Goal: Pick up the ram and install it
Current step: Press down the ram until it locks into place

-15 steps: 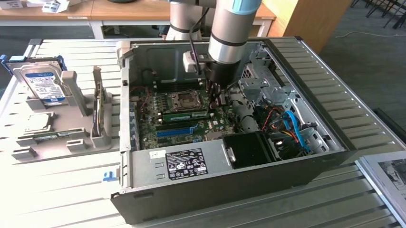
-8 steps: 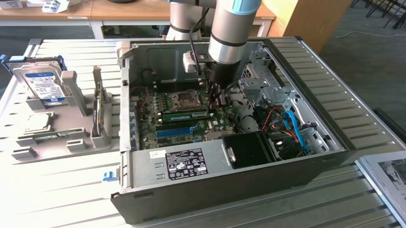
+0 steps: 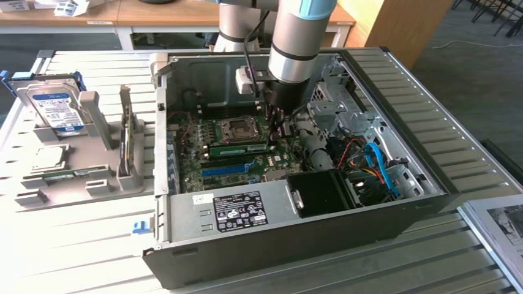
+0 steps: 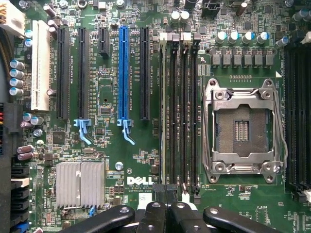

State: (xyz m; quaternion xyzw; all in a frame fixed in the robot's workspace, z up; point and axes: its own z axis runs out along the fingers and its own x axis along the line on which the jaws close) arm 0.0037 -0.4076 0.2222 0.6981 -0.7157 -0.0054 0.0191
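The ram is a long green stick standing on edge in a slot of the motherboard, just beside the empty CPU socket inside the open computer case. My gripper hangs straight down into the case, over the end of the ram towards the exterior view's right. I cannot tell whether it touches the stick. In the wrist view my gripper is shut, its black fingers pressed together with nothing visible between them. It sits at the end of the black memory slots next to the CPU socket.
A grey holder at the exterior view's left carries a hard drive, a square CPU chip and a thin dark board on edge. Case walls, a drive cage, cables and the power supply surround the motherboard.
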